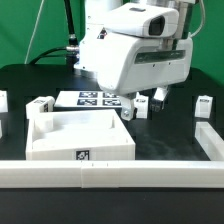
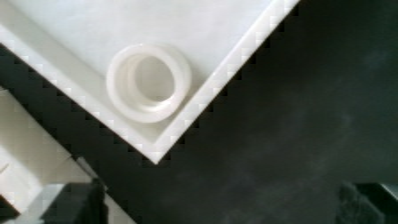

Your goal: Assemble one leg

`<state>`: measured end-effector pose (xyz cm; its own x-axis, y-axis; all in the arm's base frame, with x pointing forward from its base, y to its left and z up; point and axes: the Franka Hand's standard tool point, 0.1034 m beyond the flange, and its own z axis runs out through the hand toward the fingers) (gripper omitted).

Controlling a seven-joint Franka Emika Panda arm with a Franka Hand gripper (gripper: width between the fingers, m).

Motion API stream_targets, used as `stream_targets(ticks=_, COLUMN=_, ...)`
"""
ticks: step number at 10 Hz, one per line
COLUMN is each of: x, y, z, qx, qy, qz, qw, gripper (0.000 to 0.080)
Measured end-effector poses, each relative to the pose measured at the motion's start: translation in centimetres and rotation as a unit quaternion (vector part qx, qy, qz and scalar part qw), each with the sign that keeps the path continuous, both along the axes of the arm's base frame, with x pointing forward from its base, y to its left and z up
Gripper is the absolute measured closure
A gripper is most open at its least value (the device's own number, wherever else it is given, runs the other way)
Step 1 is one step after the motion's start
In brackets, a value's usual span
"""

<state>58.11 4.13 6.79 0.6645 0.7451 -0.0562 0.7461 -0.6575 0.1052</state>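
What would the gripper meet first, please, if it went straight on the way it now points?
The gripper would probably meet the black table, just off the white tray's corner; depth is unclear.

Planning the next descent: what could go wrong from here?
The open hand hangs empty by the panel, at its corner hole, not a leg: descending here could clip the panel. The wrist view shows no leg, so any grasp from here starts blind.
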Motion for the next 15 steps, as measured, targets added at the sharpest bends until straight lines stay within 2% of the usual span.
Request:
stream_targets(ticks=3, x=-0.2, y=-0.1, z=-0.1, qx=0.000, qy=0.002, qz=0.003, qw=1.000, gripper=0.0150)
stream_targets(ticks=5, x=-2.2, y=-0.8, z=-1.2, qx=-0.009, qy=0.018, qz=0.128, qw=0.992, gripper=0.0150)
stream_targets(ticks=7, x=-3.3, y=-2.1, z=-1.4, qx=-0.024, qy=0.059, qz=0.197, qw=0.978, gripper=0.0150)
stream_targets(ticks=12, x=-3.3, y=-2.1, z=-1.4, qx=-0.024, qy=0.059, qz=0.204, qw=0.977, gripper=0.0150)
stream_targets(ticks=13, x=-3.7, y=-2.5, z=-1.4, qx=-0.020, qy=0.052, qz=0.251, qw=0.966, gripper=0.0150)
stream_targets(ticks=15, x=-6.2, y=-5.1, z=-1.3, qx=-0.013, qy=0.049, qz=0.331, qw=0.942, gripper=0.0150)
